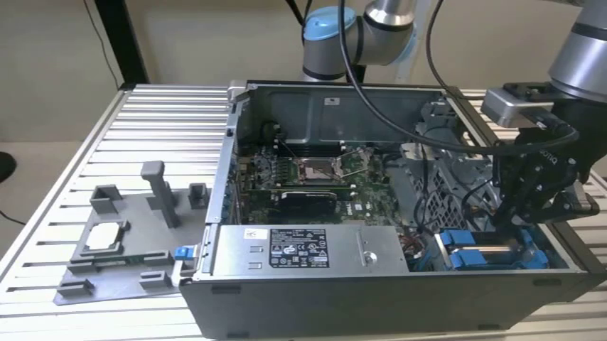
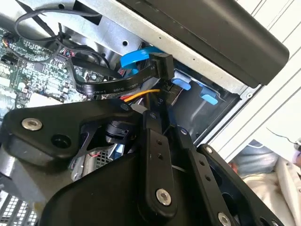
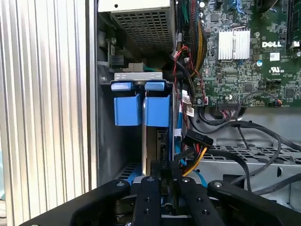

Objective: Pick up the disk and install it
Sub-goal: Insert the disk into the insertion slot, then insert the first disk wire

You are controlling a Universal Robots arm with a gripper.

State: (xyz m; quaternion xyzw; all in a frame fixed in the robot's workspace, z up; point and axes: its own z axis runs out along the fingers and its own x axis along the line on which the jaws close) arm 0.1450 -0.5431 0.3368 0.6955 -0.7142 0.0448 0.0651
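The disk [image 1: 488, 254] sits in the drive bay at the near corner of the open computer case [image 1: 332, 92], on the exterior view's right, its silver face framed by a blue bracket. My gripper [image 1: 509, 231] reaches down into that bay from above. In the first wrist view the disk [image 3: 150, 146] stands edge-on under two blue tabs. There my gripper [image 3: 168, 181] has its two black fingers close together on the disk's near end. In the second wrist view the gripper [image 2: 162, 110] points into the bay beside a black cable plug [image 2: 162, 66].
A long grey box [image 1: 303, 249] with a black-white label lies along the case's front. The green motherboard [image 1: 313, 170] fills the middle. Loose cables [image 3: 197, 141] hang right beside the bay. A grey fixture plate [image 1: 124, 241] rests on the slatted table [image 1: 152, 128].
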